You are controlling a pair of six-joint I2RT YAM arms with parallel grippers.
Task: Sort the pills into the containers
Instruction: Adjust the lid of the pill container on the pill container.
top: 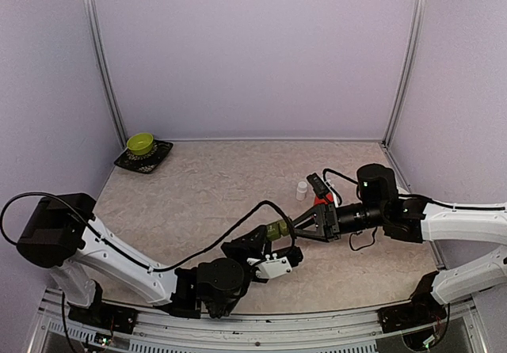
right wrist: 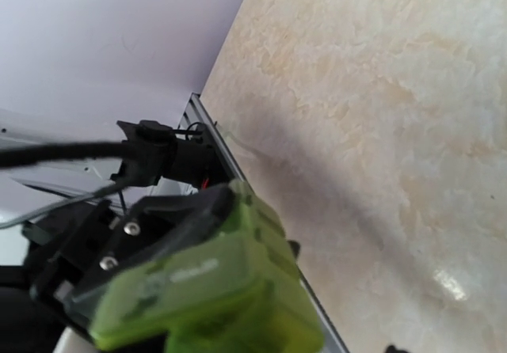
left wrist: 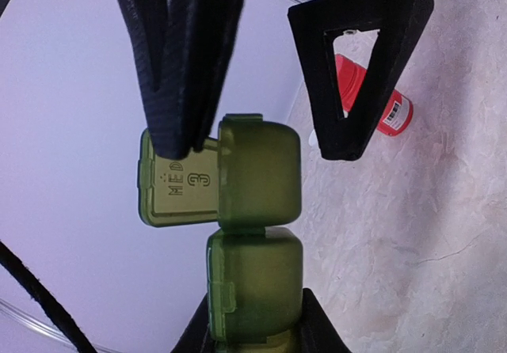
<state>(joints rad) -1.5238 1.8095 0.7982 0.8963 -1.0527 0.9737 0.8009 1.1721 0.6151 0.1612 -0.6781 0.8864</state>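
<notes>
Early, I judge: the left end effector (left wrist: 255, 329) clamps the containers (left wrist: 257, 234) aloft over the table (left wrist: 412, 258). The right end effector (left wrist: 257, 151), jaws wide, has 1 finger (left wrist: 178, 68) against 1 opened lid (left wrist: 178, 191). No pills visible; sorting remains.

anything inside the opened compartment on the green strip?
Only the swung-open lid with its pale mark shows; the containers turn outer walls to every camera, so the cavity is hidden. No pills visible.

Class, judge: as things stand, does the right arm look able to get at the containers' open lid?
Likely yes: the left gripper holds the containers up, and the right gripper is open right at the open lid, one finger over it.
</notes>
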